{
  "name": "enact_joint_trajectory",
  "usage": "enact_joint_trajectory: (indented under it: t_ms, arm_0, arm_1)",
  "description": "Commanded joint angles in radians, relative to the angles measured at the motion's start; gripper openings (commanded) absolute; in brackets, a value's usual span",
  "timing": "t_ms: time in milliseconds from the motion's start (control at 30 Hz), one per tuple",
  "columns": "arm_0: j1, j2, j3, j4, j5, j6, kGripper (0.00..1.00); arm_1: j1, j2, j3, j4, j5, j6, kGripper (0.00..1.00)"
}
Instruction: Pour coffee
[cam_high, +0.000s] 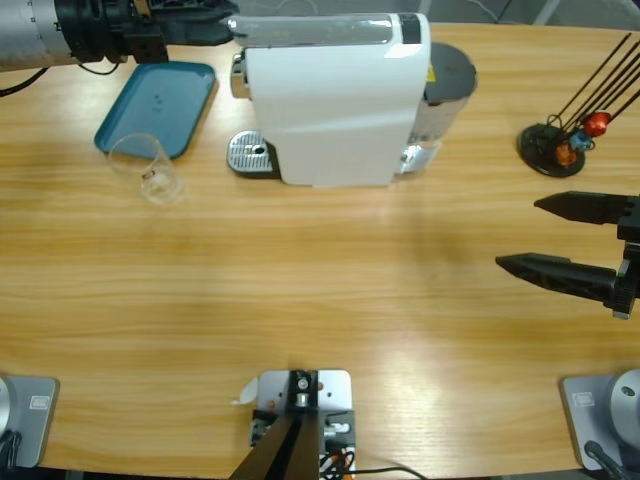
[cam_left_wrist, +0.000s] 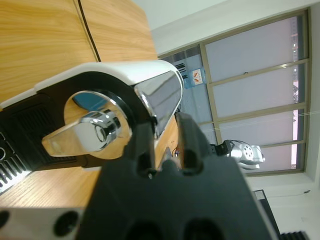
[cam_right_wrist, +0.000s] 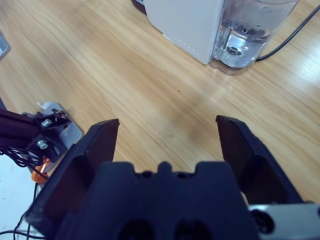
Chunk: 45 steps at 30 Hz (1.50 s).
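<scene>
A white coffee machine stands at the back middle of the table, with a chrome lever along its top. My left gripper comes in from the upper left and its tips meet the lever's left end. In the left wrist view the left gripper is shut, right beside the chrome lever. A clear glass stands left of the machine, with a small dark-red mark near its bottom. My right gripper hovers open at the right edge; the right wrist view shows the right gripper over bare wood.
A blue tray lies just behind the glass. The machine's chrome drip grid juts out at its left, and its water tank is at its right. A black capsule stand with orange and red capsules is at the far right.
</scene>
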Motion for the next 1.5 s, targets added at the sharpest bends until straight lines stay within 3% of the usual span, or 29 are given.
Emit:
enact_joint_trajectory:
  t_ms: [33,867,1000,1233,1267,1333,1367,1500]
  arm_0:
    - [0.000,0.046,0.000,-0.026,-0.016,-0.006,0.000]
    - [-0.029,-0.234,-0.069,0.162,0.043,-0.035,0.000]
    - [-0.029,-0.345,-0.071,0.345,0.147,0.067,0.000]
    - [-0.056,-0.573,-0.130,0.891,0.484,0.447,0.000]
    - [-0.076,-0.592,-0.151,0.984,0.534,0.516,0.027]
    - [-0.124,-0.619,-0.209,1.155,0.658,0.630,0.839]
    - [-0.159,-0.639,-0.229,1.215,0.740,0.676,0.970]
    - [-0.283,-0.717,-0.273,1.347,1.048,0.824,1.000]
  arm_1:
    - [0.013,0.000,0.038,-0.014,-0.012,0.011,0.835]
    - [0.013,-0.026,0.045,-0.022,-0.009,0.014,0.835]
    - [0.013,-0.032,0.046,-0.022,-0.011,0.018,0.835]
    - [0.013,-0.016,0.045,-0.025,-0.018,0.018,0.835]
    - [0.013,-0.012,0.045,-0.025,-0.019,0.018,0.835]
    - [0.013,-0.011,0.042,-0.021,-0.028,0.018,0.835]
    - [0.013,-0.007,0.039,-0.014,-0.038,0.022,0.835]
    - [0.013,0.010,0.025,-0.008,-0.145,0.123,0.835]
